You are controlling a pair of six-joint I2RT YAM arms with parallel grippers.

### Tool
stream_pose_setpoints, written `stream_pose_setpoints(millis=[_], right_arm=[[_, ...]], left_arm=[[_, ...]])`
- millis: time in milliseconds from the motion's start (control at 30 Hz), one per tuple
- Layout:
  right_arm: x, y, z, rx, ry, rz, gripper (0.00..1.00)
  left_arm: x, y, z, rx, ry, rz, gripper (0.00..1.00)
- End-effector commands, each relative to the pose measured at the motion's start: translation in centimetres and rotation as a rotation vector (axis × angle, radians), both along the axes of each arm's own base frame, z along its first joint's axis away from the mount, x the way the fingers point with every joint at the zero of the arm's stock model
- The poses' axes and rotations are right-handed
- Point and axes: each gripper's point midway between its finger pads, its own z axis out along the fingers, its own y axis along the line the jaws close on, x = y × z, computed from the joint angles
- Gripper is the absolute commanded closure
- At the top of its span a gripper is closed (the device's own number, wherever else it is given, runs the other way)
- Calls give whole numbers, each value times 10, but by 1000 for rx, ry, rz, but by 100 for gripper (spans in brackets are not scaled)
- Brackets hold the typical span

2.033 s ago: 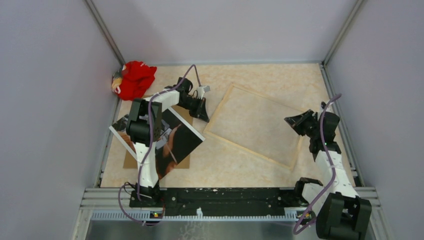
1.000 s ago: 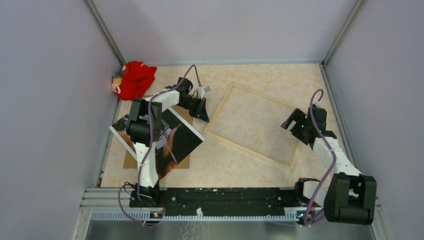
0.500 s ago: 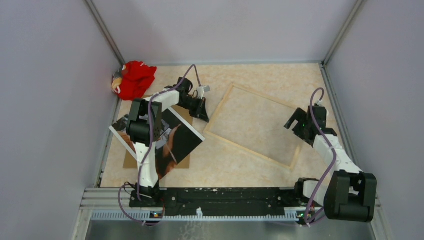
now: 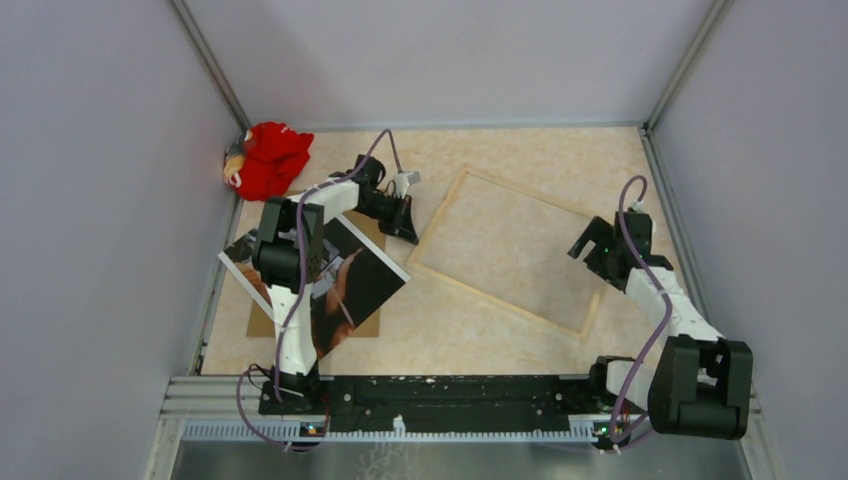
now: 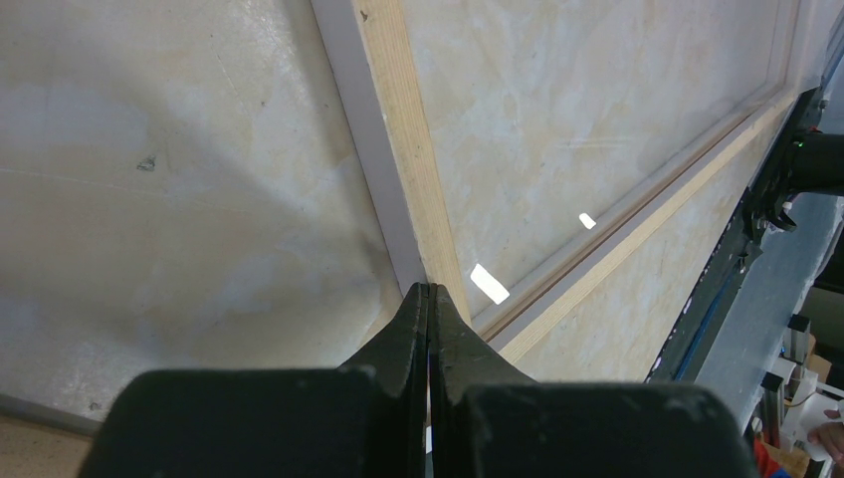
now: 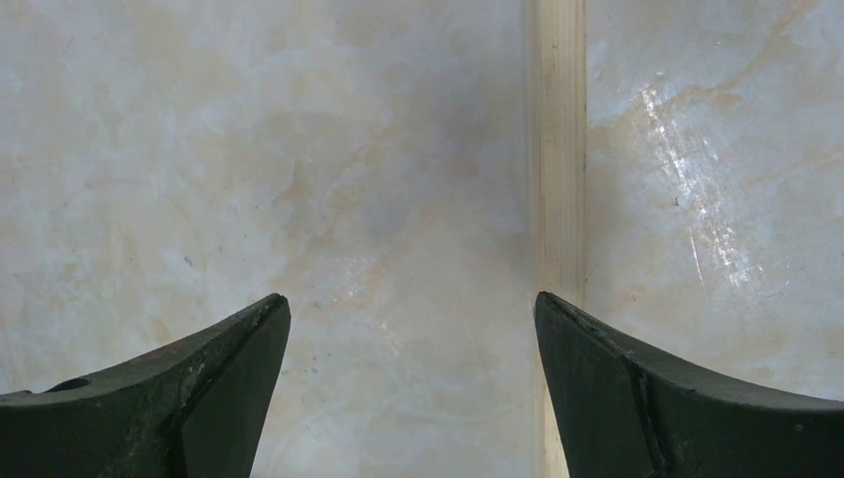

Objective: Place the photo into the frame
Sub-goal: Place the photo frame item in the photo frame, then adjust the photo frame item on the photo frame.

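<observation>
The frame (image 4: pixel 497 300) lies rear side up, tilted, at the middle right of the table, its light wood edges showing. At the left, partly under my left arm, the photo (image 4: pixel 358 285) lies picture side up. My left gripper (image 4: pixel 408 230) is shut, with its tips (image 5: pixel 429 291) at the frame's left wooden edge (image 5: pixel 398 149) and nothing visible between them. My right gripper (image 4: pixel 590 246) stands open (image 6: pixel 408 301) low over the frame's right side. One of its fingers (image 6: pixel 597 349) is over the wooden edge strip (image 6: pixel 557 149); the other is over the inner pane.
A plain brown backing board (image 4: pixel 262 322) lies under the photo at the left. A red cloth (image 4: pixel 268 158) is bunched in the far left corner. Grey walls close in the table on three sides, and a black rail (image 4: pixel 450 392) runs along the near edge.
Over two seconds my right arm has folded back, bringing its open gripper low onto the frame's right edge; in the last half second it barely moved. The left arm and frame are still.
</observation>
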Motion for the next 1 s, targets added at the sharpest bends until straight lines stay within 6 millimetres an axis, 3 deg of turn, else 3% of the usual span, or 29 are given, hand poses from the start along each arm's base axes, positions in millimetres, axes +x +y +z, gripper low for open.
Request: stream_pose_setpoints(millis=[0, 667, 867, 967], right_arm=[[16, 11, 12, 45, -65, 31, 9], [15, 14, -11, 64, 4, 38, 12], [14, 13, -13, -36, 35, 56, 12], [16, 23, -12, -96, 52, 97, 12]], left_arm=[[-6, -3, 8, -17, -15, -21, 100], [-5, -3, 9, -18, -22, -22, 100], [-6, -4, 9, -20, -19, -22, 100], [-5, -4, 9, -20, -20, -23, 100]])
